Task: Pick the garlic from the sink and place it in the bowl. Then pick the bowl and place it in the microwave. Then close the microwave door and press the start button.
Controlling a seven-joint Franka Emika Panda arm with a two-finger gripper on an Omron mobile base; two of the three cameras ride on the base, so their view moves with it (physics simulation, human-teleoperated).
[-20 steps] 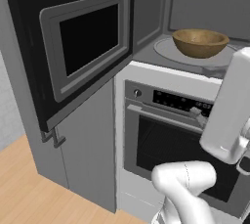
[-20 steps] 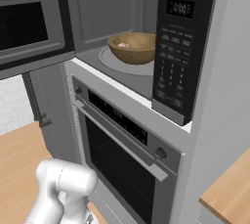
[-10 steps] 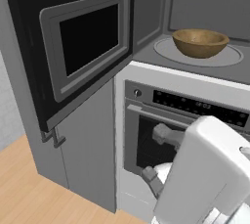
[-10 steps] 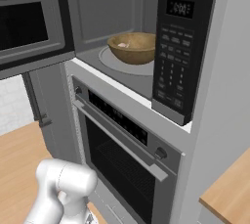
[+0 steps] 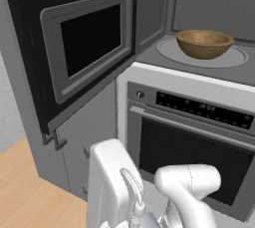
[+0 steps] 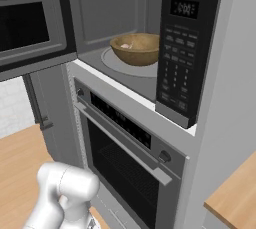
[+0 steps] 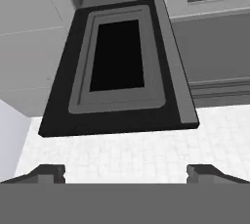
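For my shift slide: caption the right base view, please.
Wooden bowl sits on the turntable inside the microwave, its door swung open, above the oven.

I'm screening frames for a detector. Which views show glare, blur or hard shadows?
Left base view: sharp, flat lighting, the microwave door window plain black, no glare. Right base view: the bowl softly shaded, no hard shadow. Hand view: crisp, the claw tips slightly soft-edged.

1. I see a built-in oven (image 5: 194, 142) with a long bar handle (image 6: 122, 145).
2. Grey cabinet doors (image 5: 92, 137) stand beside it.
3. The floor (image 5: 25, 192) is light wood.
4. A wooden counter (image 6: 235, 195) corner sits at right.
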